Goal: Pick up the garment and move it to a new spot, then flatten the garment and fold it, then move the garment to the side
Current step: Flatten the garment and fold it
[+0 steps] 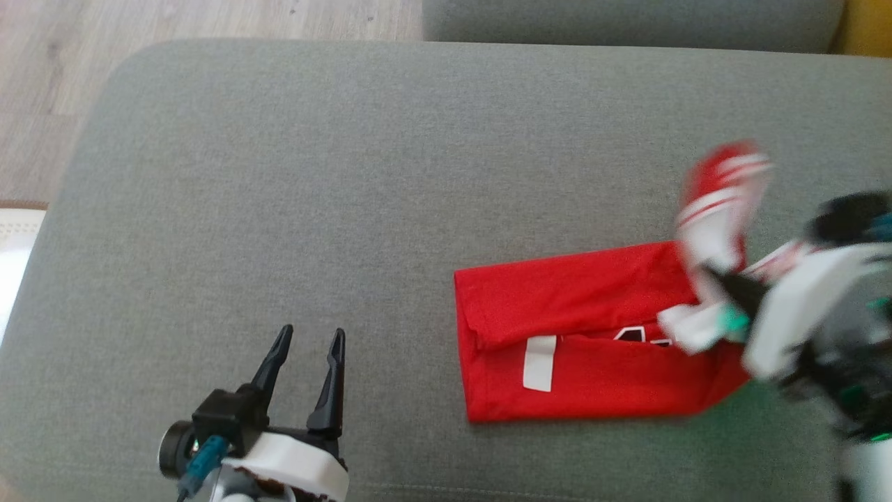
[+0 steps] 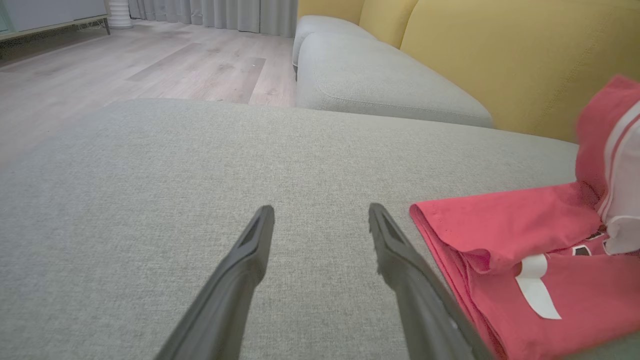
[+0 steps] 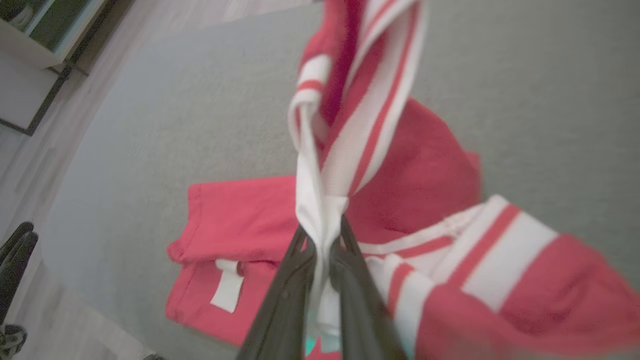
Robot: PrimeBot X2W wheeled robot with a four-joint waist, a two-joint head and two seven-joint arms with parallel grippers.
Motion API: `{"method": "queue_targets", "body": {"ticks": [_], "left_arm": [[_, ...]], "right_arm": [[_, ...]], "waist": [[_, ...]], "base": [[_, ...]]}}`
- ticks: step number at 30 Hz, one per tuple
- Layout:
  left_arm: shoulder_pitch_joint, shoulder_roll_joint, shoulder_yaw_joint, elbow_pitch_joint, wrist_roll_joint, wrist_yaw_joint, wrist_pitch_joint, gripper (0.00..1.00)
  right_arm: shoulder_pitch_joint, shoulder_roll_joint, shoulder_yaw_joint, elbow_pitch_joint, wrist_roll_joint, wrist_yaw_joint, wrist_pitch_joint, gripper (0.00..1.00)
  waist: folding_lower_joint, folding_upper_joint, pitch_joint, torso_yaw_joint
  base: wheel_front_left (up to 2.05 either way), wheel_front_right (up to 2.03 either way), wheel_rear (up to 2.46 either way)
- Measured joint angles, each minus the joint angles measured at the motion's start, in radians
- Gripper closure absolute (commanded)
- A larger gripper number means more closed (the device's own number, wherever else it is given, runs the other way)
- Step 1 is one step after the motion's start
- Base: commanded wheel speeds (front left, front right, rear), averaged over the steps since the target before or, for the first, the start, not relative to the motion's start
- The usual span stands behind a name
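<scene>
A red garment with white striped trim lies partly folded on the grey cushion, right of centre. My right gripper is shut on its white collar edge and holds that end raised, blurred. In the right wrist view the fingers pinch white fabric of the garment, with striped cloth hanging above. My left gripper stands open at the lower left, apart from the cloth, nothing between its fingers. In the left wrist view my left gripper hovers above bare cushion, the garment just to its right.
Wooden floor lies beyond the cushion's far-left rounded corner. A second grey cushion and a yellow sofa back stand behind. Wide bare cushion surface stretches left of the garment.
</scene>
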Motion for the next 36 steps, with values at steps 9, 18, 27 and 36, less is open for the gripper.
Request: {"method": "queue_targets", "body": {"ticks": [9,18,27,36], "left_arm": [[-0.041,-0.004,-0.007,0.021,0.0,-0.01,0.0,0.0],[-0.047,-0.006,-0.036,0.041,-0.002,-0.007,0.0,0.0],[-0.043,-0.006,-0.041,0.057,-0.006,-0.005,0.0,0.0],[-0.039,-0.006,-0.03,0.079,-0.002,-0.004,0.0,0.0]], "right_arm": [[0.034,0.131,0.232,0.151,-0.044,0.0,-0.124,1.0],[-0.03,0.149,0.314,0.309,-0.002,0.0,-0.285,1.0],[-0.053,0.149,0.419,0.399,0.089,0.0,-0.366,0.03],[-0.051,0.151,0.454,0.363,0.274,0.0,-0.517,0.0]], "waist": [[0.0,0.0,0.024,0.04],[0.0,0.0,0.015,0.059],[0.0,0.0,-0.014,0.056],[0.0,0.0,-0.046,0.029]], "base": [[0.0,0.0,0.0],[0.0,0.0,0.0],[0.0,0.0,0.0],[0.0,0.0,0.0]]}}
